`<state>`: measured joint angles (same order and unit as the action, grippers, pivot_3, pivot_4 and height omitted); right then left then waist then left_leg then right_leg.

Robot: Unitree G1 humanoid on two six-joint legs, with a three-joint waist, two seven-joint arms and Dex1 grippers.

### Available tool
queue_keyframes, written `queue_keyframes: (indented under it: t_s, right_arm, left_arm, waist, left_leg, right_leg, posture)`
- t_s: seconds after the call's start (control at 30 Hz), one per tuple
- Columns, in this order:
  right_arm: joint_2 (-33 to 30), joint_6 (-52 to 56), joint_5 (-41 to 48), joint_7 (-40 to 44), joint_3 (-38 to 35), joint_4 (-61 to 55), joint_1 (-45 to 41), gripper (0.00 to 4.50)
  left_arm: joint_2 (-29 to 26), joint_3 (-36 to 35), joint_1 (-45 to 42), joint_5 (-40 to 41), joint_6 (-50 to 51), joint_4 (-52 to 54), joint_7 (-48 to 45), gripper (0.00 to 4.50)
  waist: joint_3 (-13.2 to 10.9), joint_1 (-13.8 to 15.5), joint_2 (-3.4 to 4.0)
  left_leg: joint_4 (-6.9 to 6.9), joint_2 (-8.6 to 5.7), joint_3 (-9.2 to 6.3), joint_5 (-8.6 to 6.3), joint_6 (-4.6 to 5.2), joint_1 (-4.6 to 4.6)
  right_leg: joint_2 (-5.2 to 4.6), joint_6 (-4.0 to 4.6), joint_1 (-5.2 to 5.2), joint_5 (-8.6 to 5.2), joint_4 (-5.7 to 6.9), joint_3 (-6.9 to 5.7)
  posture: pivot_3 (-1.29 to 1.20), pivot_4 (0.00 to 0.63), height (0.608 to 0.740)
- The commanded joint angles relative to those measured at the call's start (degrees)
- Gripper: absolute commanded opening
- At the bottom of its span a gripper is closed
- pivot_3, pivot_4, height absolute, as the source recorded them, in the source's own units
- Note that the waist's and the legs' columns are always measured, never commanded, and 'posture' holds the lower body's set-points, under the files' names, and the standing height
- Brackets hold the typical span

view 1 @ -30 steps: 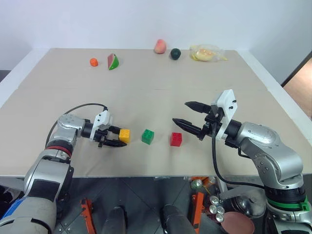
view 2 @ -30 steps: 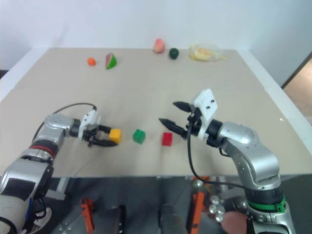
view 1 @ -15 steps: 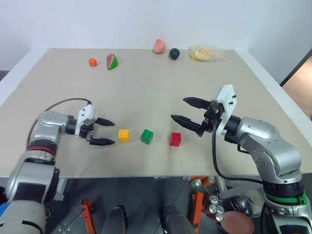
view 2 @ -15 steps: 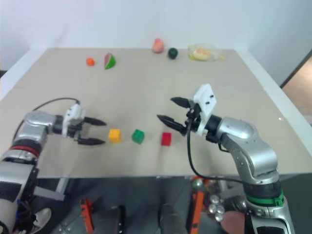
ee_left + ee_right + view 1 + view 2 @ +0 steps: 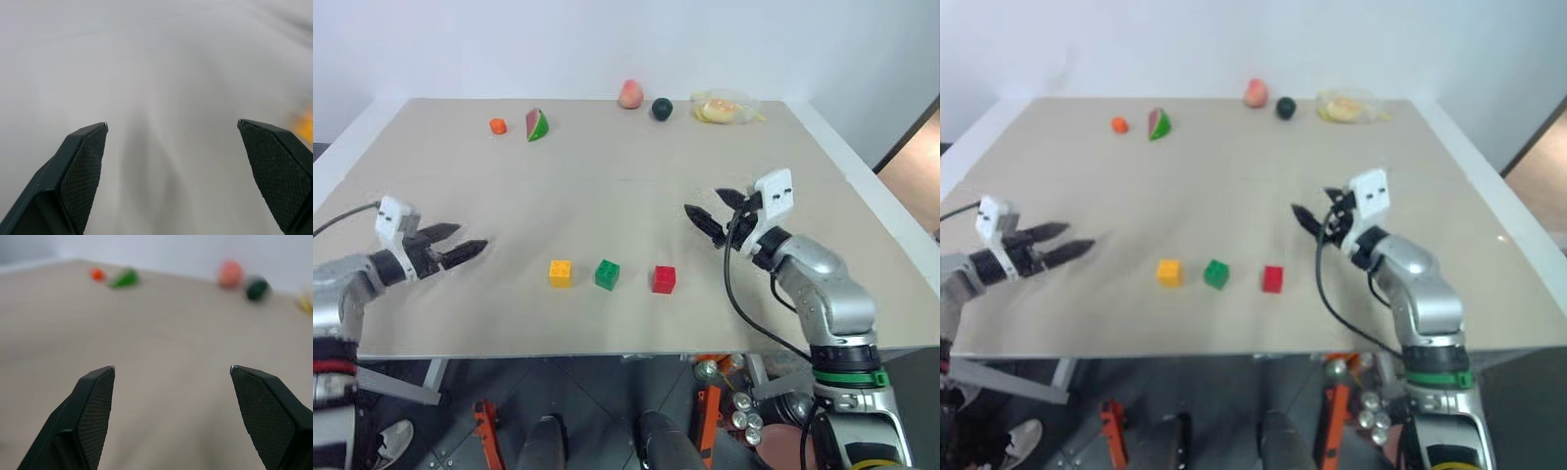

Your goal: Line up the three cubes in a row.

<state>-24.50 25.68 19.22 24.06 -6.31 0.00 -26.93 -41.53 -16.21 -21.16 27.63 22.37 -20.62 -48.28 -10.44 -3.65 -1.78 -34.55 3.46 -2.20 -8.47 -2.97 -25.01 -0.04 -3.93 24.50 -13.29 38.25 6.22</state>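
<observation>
yellow cube (image 5: 561,272), green cube (image 5: 608,274), red cube (image 5: 664,279) in row.

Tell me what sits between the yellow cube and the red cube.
The green cube sits between the yellow cube and the red cube, seen in both eye views.

The left gripper (image 5: 460,243), a second ago closed around the yellow cube (image 5: 561,272), now hangs open well to the left of it, the cube free on the table. The right gripper (image 5: 710,210) sits farther right, clear of the red cube (image 5: 664,279).
</observation>
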Motion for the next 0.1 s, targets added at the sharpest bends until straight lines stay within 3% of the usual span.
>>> queue_keyframes:
  t_s: [0.03,0.1]
  right_arm:
    - [2.5,-3.1,-2.1,-5.7,-2.7,1.2,0.4,3.89]
    - [4.0,-4.7,-3.5,-8.0,-3.1,3.5,0.8,3.89]
  left_arm:
    - [4.8,-4.7,3.7,2.8,3.7,12.0,10.3,4.39]
    - [8.5,-5.2,5.4,3.2,5.4,15.2,14.9,4.39]
  waist:
    - [0.0,0.1,0.00]
    - [0.0,0.2,0.00]
  left_leg:
    - [0.02,0.00,0.00,0.00,0.00,-0.02]
    - [0.01,0.00,0.00,0.01,0.00,-0.01]
  right_leg:
    - [0.00,0.00,0.04,0.01,0.00,0.02]
    - [0.03,0.01,0.05,0.06,0.00,0.01]
  posture:
    - [0.00,0.150,0.740]
    - [0.00,0.150,0.740]
